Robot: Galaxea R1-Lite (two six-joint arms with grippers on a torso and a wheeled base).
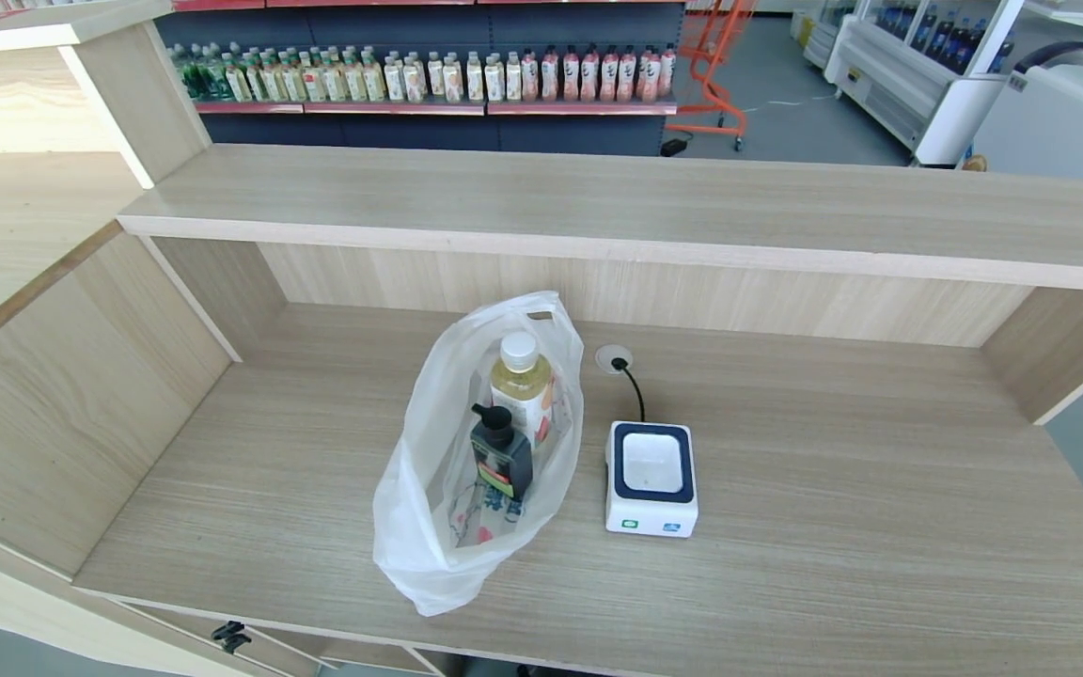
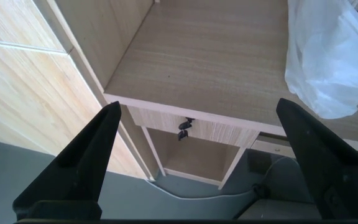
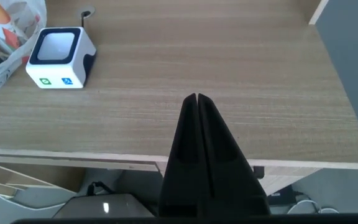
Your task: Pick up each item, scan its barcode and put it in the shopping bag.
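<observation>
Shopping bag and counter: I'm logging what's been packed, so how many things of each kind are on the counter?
Shopping bag: 1
Bottles: 2, a white-capped bottle and a dark pump bottle, both in the bag
Scanner: 1
Total: 4
A printed item beneath the bottles is too unclear to count.

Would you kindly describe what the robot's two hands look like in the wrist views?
The left hand has two matte black fingers, broad at the base and tapering to blunt tips. The right hand has the same black, wedge-shaped fingers. Both are plain and unmarked.
</observation>
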